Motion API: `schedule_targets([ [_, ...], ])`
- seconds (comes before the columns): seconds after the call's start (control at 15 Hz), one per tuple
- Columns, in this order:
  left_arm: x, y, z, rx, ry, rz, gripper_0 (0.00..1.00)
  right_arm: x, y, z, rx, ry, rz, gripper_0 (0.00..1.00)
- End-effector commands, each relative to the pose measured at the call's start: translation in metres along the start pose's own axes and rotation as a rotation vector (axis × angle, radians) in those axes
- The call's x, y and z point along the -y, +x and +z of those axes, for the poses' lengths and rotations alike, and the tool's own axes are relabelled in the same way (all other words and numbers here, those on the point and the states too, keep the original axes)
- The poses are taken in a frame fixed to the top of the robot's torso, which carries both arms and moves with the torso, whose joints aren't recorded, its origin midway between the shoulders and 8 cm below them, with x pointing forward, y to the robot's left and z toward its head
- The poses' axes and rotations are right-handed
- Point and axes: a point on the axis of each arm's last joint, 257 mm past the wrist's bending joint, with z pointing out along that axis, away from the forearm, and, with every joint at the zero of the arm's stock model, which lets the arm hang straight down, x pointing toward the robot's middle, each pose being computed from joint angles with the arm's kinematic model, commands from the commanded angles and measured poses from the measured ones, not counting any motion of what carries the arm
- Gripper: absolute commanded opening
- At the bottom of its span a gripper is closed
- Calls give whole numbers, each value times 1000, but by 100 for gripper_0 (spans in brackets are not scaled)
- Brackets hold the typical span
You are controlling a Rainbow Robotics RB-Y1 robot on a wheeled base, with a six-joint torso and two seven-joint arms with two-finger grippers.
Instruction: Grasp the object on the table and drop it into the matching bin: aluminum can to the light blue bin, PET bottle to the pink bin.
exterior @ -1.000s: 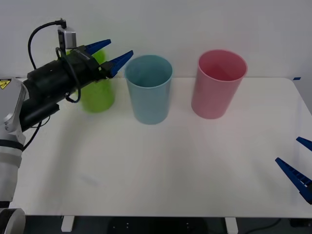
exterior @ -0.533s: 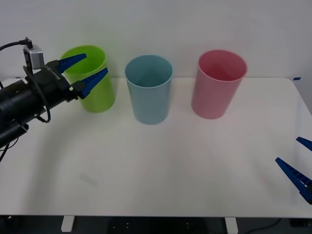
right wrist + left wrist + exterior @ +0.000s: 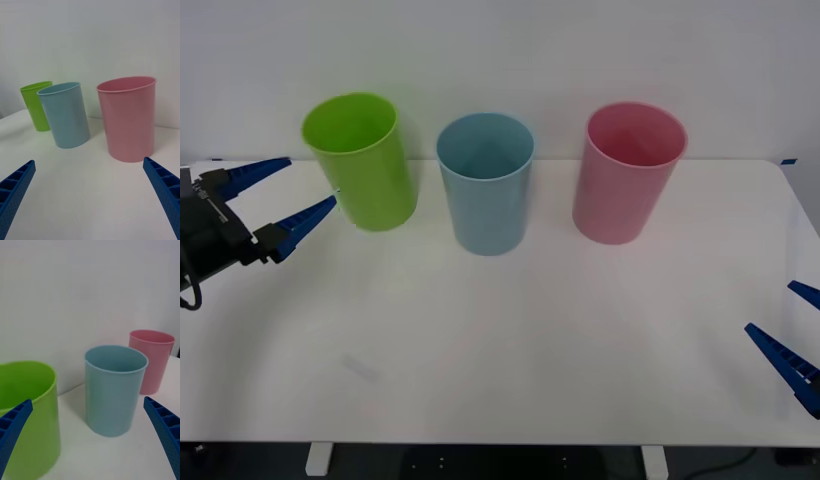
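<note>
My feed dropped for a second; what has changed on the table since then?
The left hand, open and empty, has pulled back from beside the light blue bin, past the lime green bin, to the table's left edge. The three bins, including the pink bin, and the right hand stayed put.

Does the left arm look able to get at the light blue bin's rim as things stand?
Probably yes, but not straight: the left tool, fingers open, sits beside the lime green bin, which stands between it and the light blue bin.
</note>
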Motion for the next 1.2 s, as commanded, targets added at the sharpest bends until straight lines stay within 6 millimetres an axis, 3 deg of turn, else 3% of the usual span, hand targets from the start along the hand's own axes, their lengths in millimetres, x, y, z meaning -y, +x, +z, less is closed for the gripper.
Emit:
schedule_targets([
  [0.07,-11,18,-28,-68,-32,52,100,0,0,0,0,0,0,100],
  [0.67,-24,51,-106,-135,-131,-1,100,0,0,0,0,0,0,100],
  [0.93,-21,59,-124,-138,-152,-36,100,0,0,0,0,0,0,100],
  [1.2,-19,64,-130,-142,-157,-53,100,0,0,0,0,0,0,100],
])
